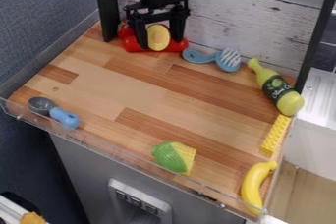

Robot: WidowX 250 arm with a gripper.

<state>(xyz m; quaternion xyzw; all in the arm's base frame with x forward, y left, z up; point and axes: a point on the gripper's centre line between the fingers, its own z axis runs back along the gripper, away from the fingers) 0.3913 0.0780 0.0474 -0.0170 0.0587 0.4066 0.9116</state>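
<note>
In the camera view, the black gripper point(158, 40) is hanging down at the upper left of the wooden counter point(118, 78), near the plank wall point(256, 14); it is straddling a yellow oval piece point(158, 37), but whether it is gripping that piece or merely standing around it, I cannot tell; the piece is lying directly between the claw's two sides, neither off to the left nor to the right, and its long axis is running up and down in the picture, roughly in line with the arm above; just behind it a long red thing point(133, 45) is stretching crosswise, its ends showing on both sides of the piece; a second red shape point(124, 32) is sitting at the picture's left of the claw; a blue brush point(229, 60) is lying to the picture's right, its handle end pointing toward the red thing; a green bottle point(276, 89) is lying farther right, a yellow block point(275, 135) and a banana point(256, 183) are lying below it; a toy corn point(173, 157) is resting near the front edge, a blue-handled scoop point(64, 117) at the lower left
</note>
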